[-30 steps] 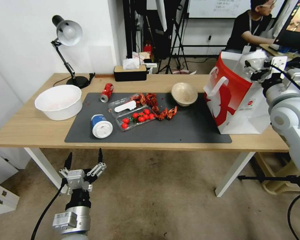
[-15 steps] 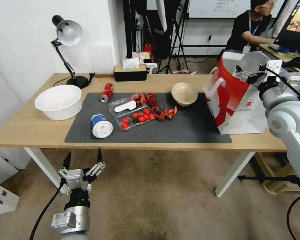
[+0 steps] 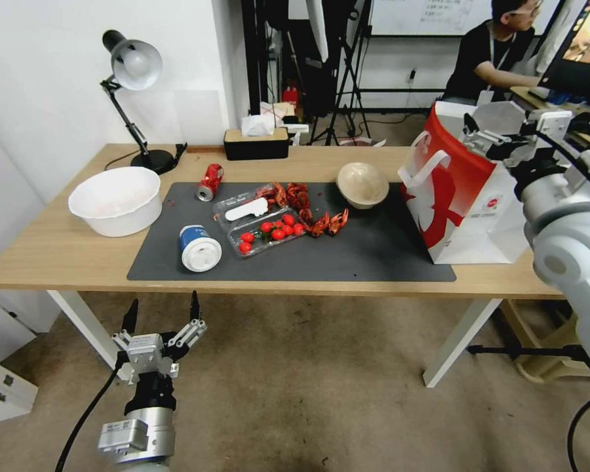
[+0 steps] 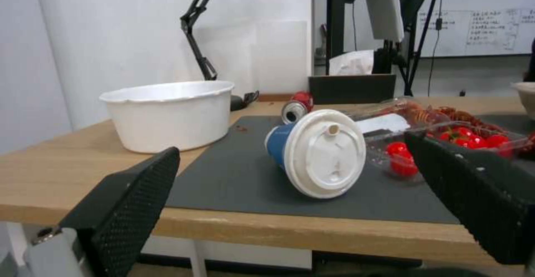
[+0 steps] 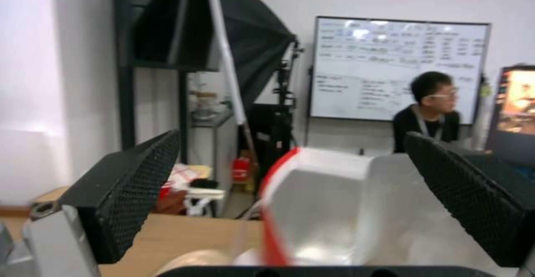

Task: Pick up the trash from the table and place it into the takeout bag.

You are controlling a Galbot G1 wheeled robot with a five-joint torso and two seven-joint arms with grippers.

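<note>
Hanging over the open mouth of the takeout bag (image 3: pixel 462 190), the right gripper (image 3: pixel 498 134) has its jaws spread wide with nothing between them; the right wrist view looks past both black pads across the room, with the bag's open top low between them. That placement fits a drop point: the bag stands upright at the right end of the tabletop (image 3: pixel 59 252), half on the right edge of the dark grey mat (image 3: pixel 373 255), mouth up and handles (image 3: pixel 426 167) toward the mat, so anything released there would fall inside. I cannot tell from these views what already lies in it.

The left gripper (image 3: pixel 160 318) waits above and in front of the tabletop's near edge, jaws apart and empty, pointed at the mat's near-left corner. Its camera frames the blue-and-white paper cup (image 4: pixel 315 151) squarely between the pads, which suggests it is the likely next target.

That paper cup (image 3: pixel 198 248) lies on its side near the mat's front-left corner, long axis running front to back and white lid facing the near edge. The red soda can (image 3: pixel 210 181) also lies flat, at the mat's back-left edge, long axis front to back and its silver end toward the near side. The beige bowl (image 3: pixel 362 184) sits upright at the mat's back edge, opening turned up. The clear tray of tomatoes (image 3: pixel 265 231) and red crayfish shells (image 3: pixel 321 221) occupy mid-mat; the large white bowl (image 3: pixel 116 200) stands left of the mat.
</note>
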